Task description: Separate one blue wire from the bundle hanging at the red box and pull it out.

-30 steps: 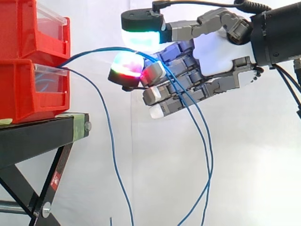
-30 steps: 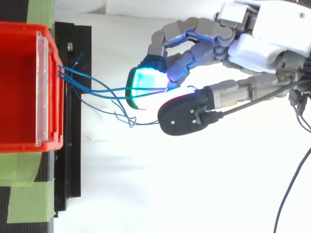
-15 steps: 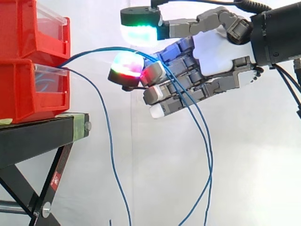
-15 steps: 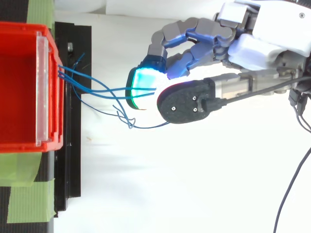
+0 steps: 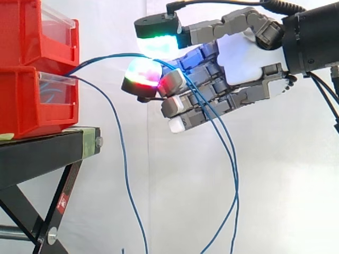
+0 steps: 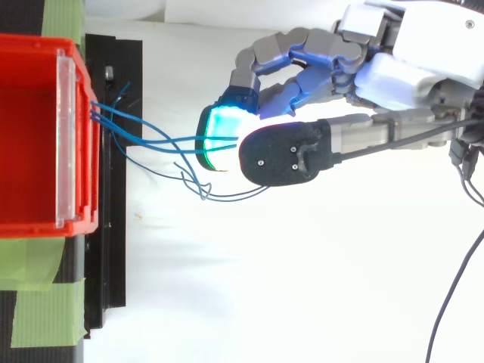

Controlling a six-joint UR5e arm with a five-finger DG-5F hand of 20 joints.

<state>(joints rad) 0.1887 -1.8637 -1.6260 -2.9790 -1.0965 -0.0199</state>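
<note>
- Where the side view looks level across the work, the blue wires (image 5: 236, 180) come nearest: two strands lie over the near side of the curled fingers, then drop in a long loop toward 6 o'clock.
- One loose blue strand (image 5: 124, 164) hangs by itself from the box front. It falls toward 6 o'clock, near the stand's edge and well apart from that loop.
- Just behind the two strands, the hand (image 5: 243, 58) sits at about 1 o'clock, its arm entering from 3 o'clock. Its fingers are curled behind the blue wires, while the thumb stretches out above, its pad glowing green and white.
- One of the fingertips (image 5: 142, 74) glows red and green, points toward 9 o'clock and stays apart from the box.
- Seen from above, the wires leave the box at 9 o'clock, run toward 3 o'clock and gather at a cyan-glowing pad beside the thumb's black back.
- At 9 o'clock stands the red box (image 5: 26, 106) that the wires come from, with an upper red box (image 5: 24, 32) stacked on it.
- Both rest on a black stand (image 5: 37, 156) at 8 o'clock, with green tape (image 6: 45, 302) stuck to it.
- Farthest back hangs a white curtain (image 5: 286, 185).
</note>
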